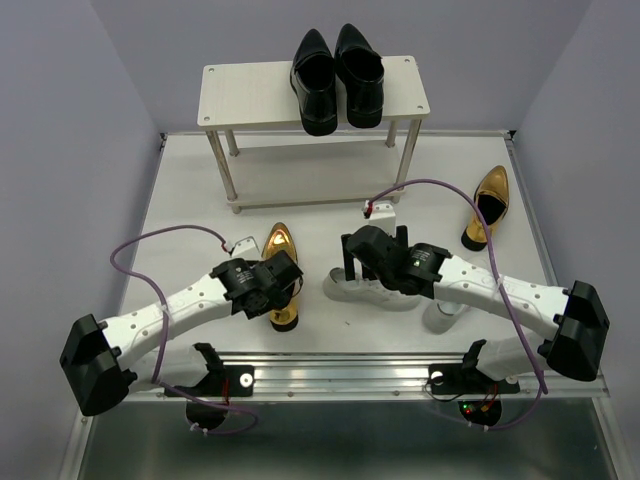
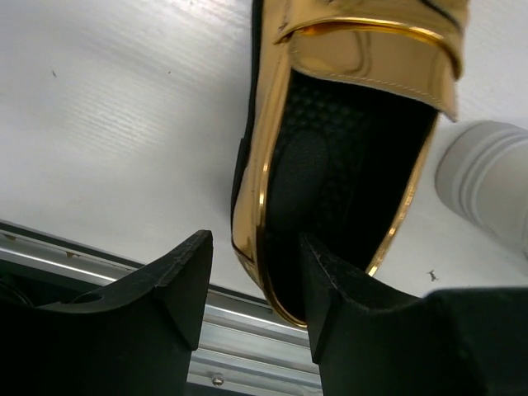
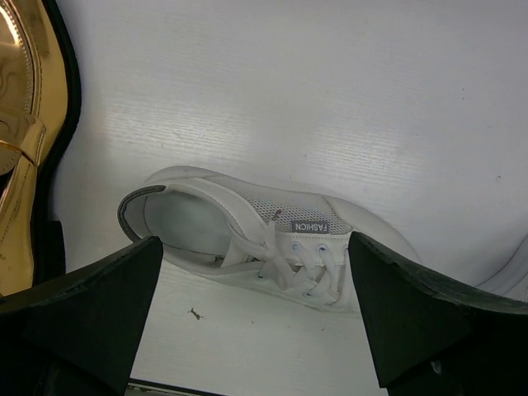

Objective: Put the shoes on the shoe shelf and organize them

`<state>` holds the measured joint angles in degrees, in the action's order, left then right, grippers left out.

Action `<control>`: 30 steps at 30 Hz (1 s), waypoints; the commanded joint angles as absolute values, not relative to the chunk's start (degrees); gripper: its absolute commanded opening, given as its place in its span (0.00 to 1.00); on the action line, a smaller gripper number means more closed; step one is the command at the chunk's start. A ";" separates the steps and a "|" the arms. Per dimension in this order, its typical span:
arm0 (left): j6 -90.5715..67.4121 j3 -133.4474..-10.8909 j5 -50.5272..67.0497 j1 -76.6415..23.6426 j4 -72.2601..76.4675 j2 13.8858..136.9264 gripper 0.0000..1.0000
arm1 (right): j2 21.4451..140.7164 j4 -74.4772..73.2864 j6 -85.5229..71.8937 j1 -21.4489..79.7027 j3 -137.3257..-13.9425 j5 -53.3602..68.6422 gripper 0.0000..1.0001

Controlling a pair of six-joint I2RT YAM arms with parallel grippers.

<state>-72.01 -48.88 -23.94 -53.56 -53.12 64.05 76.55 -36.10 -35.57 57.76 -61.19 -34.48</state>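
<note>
A pair of black dress shoes [image 1: 338,78] stands on the top board of the shoe shelf [image 1: 250,92]. One gold loafer [image 1: 280,255] lies near the front left. My left gripper [image 1: 284,288] is open at its heel. In the left wrist view the gold loafer [image 2: 346,124] has one finger [image 2: 338,305] inside its heel opening and the other finger outside the shoe's wall, with gaps showing. A white sneaker [image 1: 378,292] lies at the centre. My right gripper [image 3: 254,247] hangs wide open above this white sneaker [image 3: 272,239]. The other gold loafer [image 1: 488,205] rests at the right.
A second white sneaker [image 1: 440,316] lies partly under my right arm. The shelf's lower board [image 1: 300,160] is bare. A metal rail [image 1: 350,370] runs along the table's near edge, close behind the loafer's heel. Purple walls enclose the table.
</note>
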 commanded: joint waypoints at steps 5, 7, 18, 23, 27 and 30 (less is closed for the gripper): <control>-77.16 -40.96 -21.79 -52.21 -48.16 61.70 0.49 | 77.08 -35.86 -35.51 57.74 -63.19 -35.07 1.00; -77.34 -41.22 -22.06 -52.12 -48.25 62.57 0.47 | 77.25 -35.86 -35.60 57.74 -63.19 -34.89 1.00; -76.03 -47.71 -23.99 -51.59 -50.61 60.83 0.00 | 76.11 -35.68 -35.60 57.74 -62.84 -35.42 1.00; -74.10 -57.29 -29.69 -50.98 -58.88 58.89 0.00 | 75.67 -35.68 -35.77 57.74 -62.75 -36.21 1.00; -67.78 -65.45 -31.29 -46.59 -62.05 60.81 0.00 | 75.15 -35.77 -36.12 57.74 -62.84 -36.65 1.00; -60.75 -69.07 -32.08 -41.23 -60.74 63.36 0.00 | 74.88 -35.77 -36.12 57.74 -62.93 -36.74 1.00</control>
<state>-67.46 -63.68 -25.30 -45.43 -60.62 62.22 77.03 -36.10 -35.62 57.76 -61.19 -34.37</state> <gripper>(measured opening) 0.091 0.998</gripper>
